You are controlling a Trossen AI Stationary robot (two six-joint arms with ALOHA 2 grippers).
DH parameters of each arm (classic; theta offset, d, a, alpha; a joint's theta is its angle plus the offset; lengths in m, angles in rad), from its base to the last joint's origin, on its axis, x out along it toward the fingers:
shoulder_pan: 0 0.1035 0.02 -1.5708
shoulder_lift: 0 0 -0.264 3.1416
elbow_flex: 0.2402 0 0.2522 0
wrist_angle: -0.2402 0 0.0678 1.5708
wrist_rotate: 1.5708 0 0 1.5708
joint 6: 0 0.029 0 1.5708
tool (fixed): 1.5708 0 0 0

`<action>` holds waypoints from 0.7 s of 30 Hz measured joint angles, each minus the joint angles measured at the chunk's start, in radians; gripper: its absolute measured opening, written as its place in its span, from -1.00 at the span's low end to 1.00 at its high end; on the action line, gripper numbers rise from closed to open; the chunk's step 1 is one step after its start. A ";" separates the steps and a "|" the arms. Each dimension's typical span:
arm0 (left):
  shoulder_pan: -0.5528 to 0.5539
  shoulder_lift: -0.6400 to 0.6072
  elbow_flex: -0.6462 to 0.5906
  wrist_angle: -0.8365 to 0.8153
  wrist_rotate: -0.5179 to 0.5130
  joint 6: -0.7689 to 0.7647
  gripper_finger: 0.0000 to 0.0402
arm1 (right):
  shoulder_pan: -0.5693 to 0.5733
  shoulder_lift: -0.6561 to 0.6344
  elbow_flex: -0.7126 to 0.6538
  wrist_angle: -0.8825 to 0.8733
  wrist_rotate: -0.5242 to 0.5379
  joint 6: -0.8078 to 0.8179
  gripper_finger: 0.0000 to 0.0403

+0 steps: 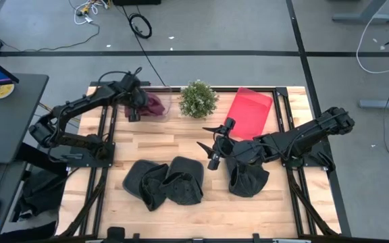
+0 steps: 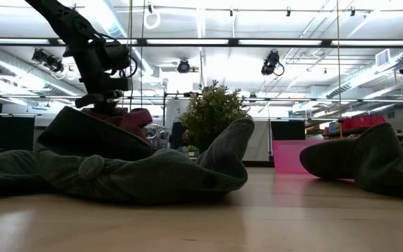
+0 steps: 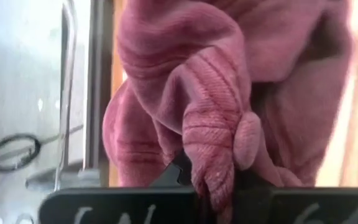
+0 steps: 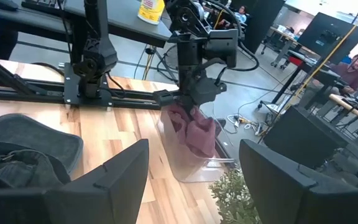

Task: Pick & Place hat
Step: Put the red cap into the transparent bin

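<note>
Left pincer [image 1: 135, 108] clenched on the maroon hat [image 1: 152, 104] above the clear bin [image 4: 188, 158]: soft, light, floppy (pinch a thick fold). Right pincer [image 1: 215, 145] released.

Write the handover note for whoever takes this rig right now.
Left gripper: shut on the maroon hat, holding it in the clear plastic bin at the table's back edge.
Right gripper: open, mid-table, holding nothing.
Three dark grey hats lie at the table's front: two in the middle, one under the right arm.
Done: maroon hat brought to the bin.
Left: release it, then move the grey hats.
</note>
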 joint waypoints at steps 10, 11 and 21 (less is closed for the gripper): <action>0.009 0.000 0.000 0.019 -0.021 -0.124 -0.55 | 0.000 0.000 0.000 0.000 -0.014 0.003 0.26; 0.009 0.000 0.001 0.019 -0.025 -0.146 -0.47 | 0.000 0.000 0.000 0.000 -0.014 0.001 0.26; 0.008 0.000 0.123 -0.081 -0.068 -0.287 0.22 | 0.000 0.000 0.000 0.000 -0.014 0.000 0.26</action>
